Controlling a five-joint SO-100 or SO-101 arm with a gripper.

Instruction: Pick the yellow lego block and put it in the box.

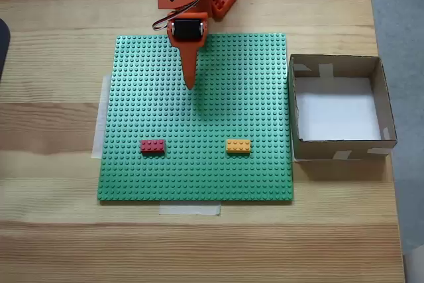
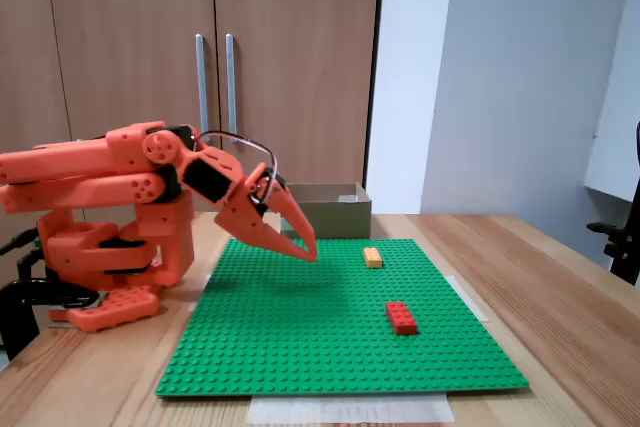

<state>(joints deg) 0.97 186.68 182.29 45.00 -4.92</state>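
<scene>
Red brick [image 2: 401, 317] foremost; box [image 2: 330, 209] half hidden behind gripper [image 2: 308, 250].

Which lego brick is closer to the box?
The yellow lego block. It lies on the side toward the box, while the red brick sits farther away.

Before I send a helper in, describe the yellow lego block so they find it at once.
In a fixed view from above, find the green baseplate on the wooden table. Two bricks sit near its front edge; the yellow lego block is the one nearer the box, not the red brick.
</scene>
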